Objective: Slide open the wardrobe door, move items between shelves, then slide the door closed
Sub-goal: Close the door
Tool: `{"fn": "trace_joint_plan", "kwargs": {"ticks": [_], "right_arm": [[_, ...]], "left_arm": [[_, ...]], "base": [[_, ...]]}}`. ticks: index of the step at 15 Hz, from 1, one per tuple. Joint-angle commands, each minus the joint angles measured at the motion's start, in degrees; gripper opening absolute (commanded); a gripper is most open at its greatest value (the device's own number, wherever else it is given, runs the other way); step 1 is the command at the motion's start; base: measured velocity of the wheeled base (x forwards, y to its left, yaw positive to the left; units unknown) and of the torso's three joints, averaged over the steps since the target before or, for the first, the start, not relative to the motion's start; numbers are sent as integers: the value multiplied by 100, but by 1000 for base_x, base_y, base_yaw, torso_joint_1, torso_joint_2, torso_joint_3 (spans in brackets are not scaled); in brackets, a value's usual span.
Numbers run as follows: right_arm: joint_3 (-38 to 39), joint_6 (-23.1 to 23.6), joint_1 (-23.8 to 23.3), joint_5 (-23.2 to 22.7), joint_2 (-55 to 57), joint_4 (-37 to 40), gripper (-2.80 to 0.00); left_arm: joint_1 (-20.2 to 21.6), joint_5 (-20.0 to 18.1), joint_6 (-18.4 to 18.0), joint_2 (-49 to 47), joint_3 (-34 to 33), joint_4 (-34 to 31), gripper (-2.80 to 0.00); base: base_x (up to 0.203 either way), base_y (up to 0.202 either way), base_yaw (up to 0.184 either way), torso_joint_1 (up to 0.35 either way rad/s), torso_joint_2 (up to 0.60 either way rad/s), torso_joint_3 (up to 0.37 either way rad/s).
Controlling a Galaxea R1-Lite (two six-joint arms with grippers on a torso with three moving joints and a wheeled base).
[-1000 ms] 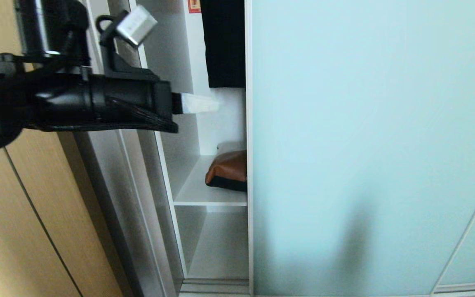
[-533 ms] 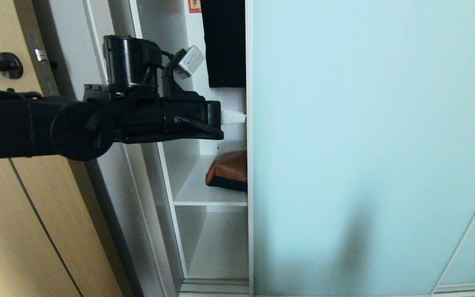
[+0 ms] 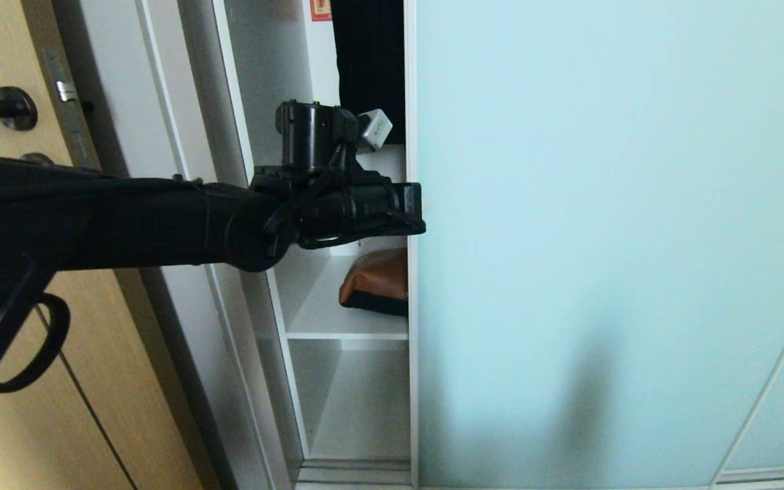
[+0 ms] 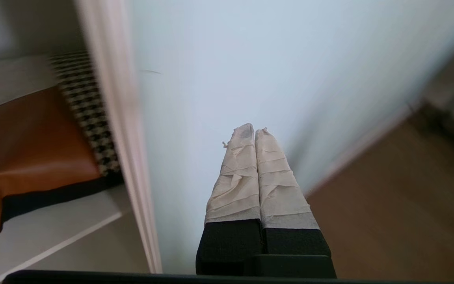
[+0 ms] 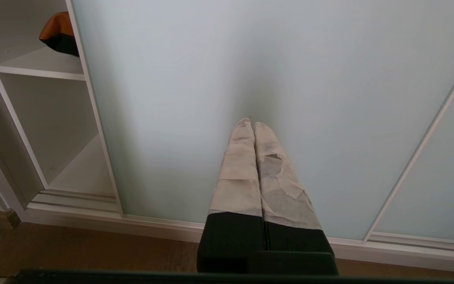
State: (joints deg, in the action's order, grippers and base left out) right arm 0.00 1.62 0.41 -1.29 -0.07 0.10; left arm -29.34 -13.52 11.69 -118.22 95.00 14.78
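The left gripper (image 4: 254, 132) has its jaws pressed together, empty, tips close to the sliding door (image 3: 610, 238) just past its frame edge, likely to push it wider. A second ago the arm was further out from that edge. The bag (image 3: 377, 280) lies on the shelf (image 3: 337, 320) beside and below the jaws, behind the frame. The right gripper (image 5: 252, 124), also closed, hangs parked before the glass.

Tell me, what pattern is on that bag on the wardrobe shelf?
The bag is part tan-brown leather, part black-and-white houndstooth; clearest in the left wrist view.
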Motion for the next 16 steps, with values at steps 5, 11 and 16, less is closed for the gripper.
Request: {"fn": "trace_joint_plan", "kwargs": {"ticks": [5, 11, 16], "right_arm": [[2, 5, 2, -3, -10, -1, -280], [7, 5, 2, -3, -10, -1, -280], [1, 5, 2, -3, -10, -1, -280]], "left_arm": [[-45, 585, 253, -651, 431, 121, -280], [-45, 979, 211, -977, 539, 438, -280], [-20, 1095, 221, -921, 484, 430, -280]], "base": [[0, 0, 0, 0, 0, 0], [0, 0, 0, 0, 0, 0], [0, 0, 0, 0, 0, 0]]}}
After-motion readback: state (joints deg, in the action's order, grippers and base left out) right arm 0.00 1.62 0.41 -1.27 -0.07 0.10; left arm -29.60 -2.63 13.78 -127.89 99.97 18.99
